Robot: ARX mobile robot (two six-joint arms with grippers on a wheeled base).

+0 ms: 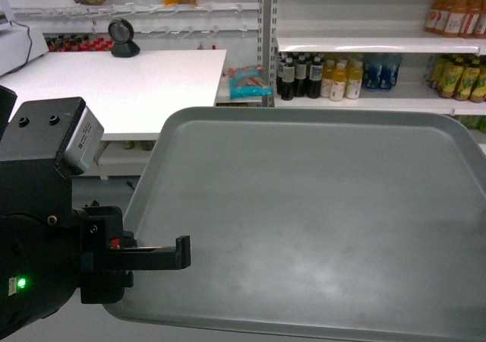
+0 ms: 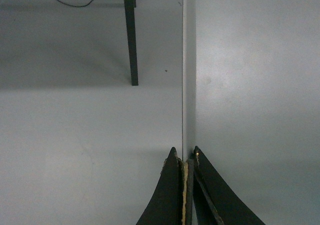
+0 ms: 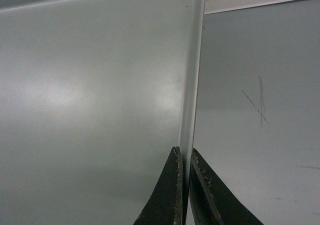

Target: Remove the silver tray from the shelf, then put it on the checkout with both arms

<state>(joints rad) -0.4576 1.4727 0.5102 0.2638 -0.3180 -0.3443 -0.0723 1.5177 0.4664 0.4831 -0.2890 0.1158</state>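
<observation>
Left gripper: the left gripper (image 2: pixel 185 160) is clenched on the left rim of the silver tray (image 1: pixel 319 220); in its wrist view the two fingers meet on the thin raised edge, one to the left and one to the right. I take it the pinch sits on the rim because the flat plain face gives nothing else to hold.
Left arm: the black arm (image 1: pixel 45 235) stands at the tray's left side in the head view, its finger reaching over the rim onto the tray face, a green light low on its body.
Surface: the checkout (image 1: pixel 114 83), a broad white surface, lies behind and to the left of the tray, with a black round scanner (image 1: pixel 123 38) near its far edge. Its near part is bare, which I judge suits a wide flat load.
Silver tray: it hangs in the air, carried roughly level between the two arms. It is off the shelf (image 1: pixel 364 44) and not yet on the checkout; both wrist views show grey floor under its edges. It fills most of the head view.
Shelf goods: bottles (image 1: pixel 319 76) stand in rows under the white shelf board at the right, beyond the tray.
Right gripper: the right gripper (image 3: pixel 184 157) is likewise clamped on the opposite rim, near a rounded corner. Grips on opposite edges look meant to stop so wide a tray from tipping.
Step in hand: by my judgement, carrying toward the checkout; lowering remains.
</observation>
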